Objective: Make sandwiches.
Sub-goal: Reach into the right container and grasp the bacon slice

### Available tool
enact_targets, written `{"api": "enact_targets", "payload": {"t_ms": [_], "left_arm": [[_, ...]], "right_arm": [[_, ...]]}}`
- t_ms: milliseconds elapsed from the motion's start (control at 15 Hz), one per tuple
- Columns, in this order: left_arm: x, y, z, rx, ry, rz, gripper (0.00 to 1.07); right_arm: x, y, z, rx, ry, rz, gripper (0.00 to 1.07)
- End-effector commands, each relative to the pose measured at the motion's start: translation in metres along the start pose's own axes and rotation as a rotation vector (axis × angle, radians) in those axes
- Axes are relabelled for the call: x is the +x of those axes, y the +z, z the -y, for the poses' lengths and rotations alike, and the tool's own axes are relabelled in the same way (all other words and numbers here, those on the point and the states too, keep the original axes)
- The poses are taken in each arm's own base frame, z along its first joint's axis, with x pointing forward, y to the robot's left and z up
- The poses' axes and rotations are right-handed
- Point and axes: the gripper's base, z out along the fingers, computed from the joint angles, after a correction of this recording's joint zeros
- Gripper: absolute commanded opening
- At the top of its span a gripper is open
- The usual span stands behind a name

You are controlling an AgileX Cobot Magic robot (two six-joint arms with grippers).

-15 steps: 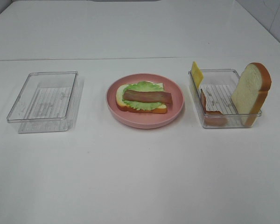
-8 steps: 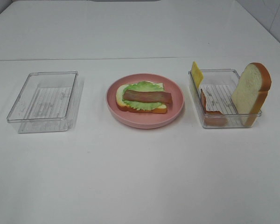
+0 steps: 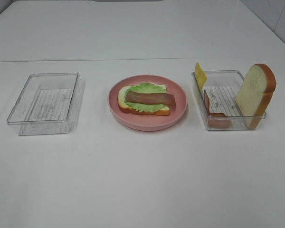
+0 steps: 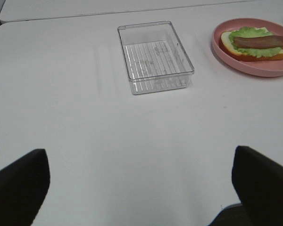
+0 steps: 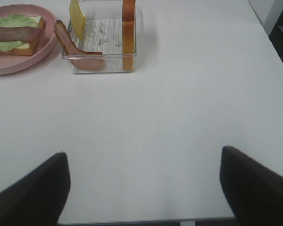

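On the pink plate [image 3: 147, 125] lies an open sandwich stack [image 3: 149, 99]: one bread slice, a green lettuce leaf and a bacon strip on top. The right clear tray [image 3: 235, 122] holds a yellow cheese slice [image 3: 200, 75], a second bacon strip [image 3: 213, 113] and an upright bread slice [image 3: 256, 90]. Neither gripper shows in the high view. In the left wrist view my left gripper [image 4: 141, 188] stands open over bare table, well short of the empty tray [image 4: 160, 84]. My right gripper [image 5: 144, 188] is open too, with nothing between its fingers, well back from the filled tray [image 5: 111, 63].
The empty clear tray [image 3: 42, 127] sits left of the plate. A seam between two white tabletops runs behind the three containers. The table's right edge [image 5: 266, 33] drops off near the right tray.
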Motion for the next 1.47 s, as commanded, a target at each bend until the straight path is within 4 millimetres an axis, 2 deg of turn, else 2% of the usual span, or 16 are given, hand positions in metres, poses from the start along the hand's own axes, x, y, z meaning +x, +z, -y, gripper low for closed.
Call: {"api": "enact_targets", "payload": {"t_ms": [67,267,667,1467], "left_arm": [[0.0014,-0.0023,0.0004,0.000,-0.005,0.024,0.98],[0.0017,-0.0027,0.0004,-0.001,-0.006,0.027,0.98],[0.0016,-0.0024,0.0016,-0.112,-0.057,0.030,0.98],[0.0001,0.0001,0.0013,-0.116,-0.061,0.011,0.98]], "right_arm": [[0.0023,-0.0014,0.0002,0.005,-0.007,0.020,0.85],[0.0023,-0.0014,0.0002,0.005,-0.007,0.020,0.85],[0.0023,-0.0014,0.0002,0.005,-0.007,0.020,0.85],[0.0024,-0.0015,-0.0018,-0.018,0.003,0.019,0.85]]}}
